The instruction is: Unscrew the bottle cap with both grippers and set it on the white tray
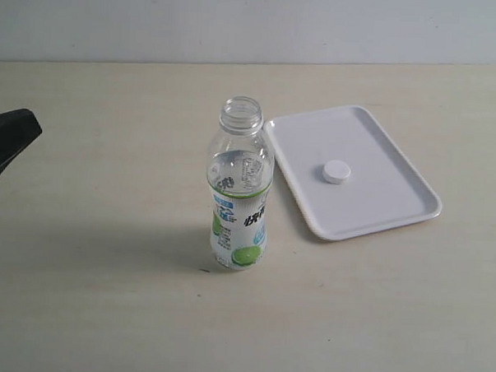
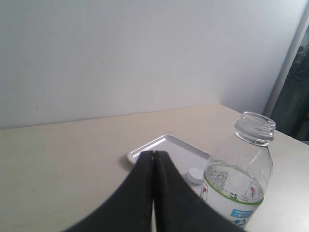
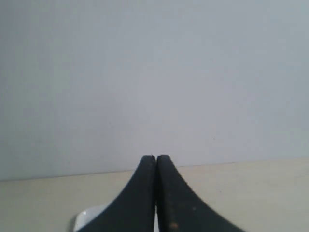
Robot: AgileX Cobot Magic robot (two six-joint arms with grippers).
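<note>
I am holding my left tool [image 2: 154, 153] closed, its two black fingers pressed together with nothing between them, high over the worktop [image 1: 102, 311] at the left edge of the exterior view. I am holding my right tool [image 3: 155, 157] closed and empty in the same way, facing the wall [image 1: 239, 21].

The worktop is showing as a pale cream surface with a faint grain, running back to a plain grey-white wall. A grey upright frame [image 2: 287, 67] is closing off the wall at one side in the left wrist view.

The bottle [image 1: 239, 194] is standing upright with its neck open, casting a soft shadow [image 1: 147, 243] to the left. The white tray [image 1: 379, 200] is lying just beside it on the right, and the bottle cap [image 1: 336, 172] is sitting near the tray's middle.
</note>
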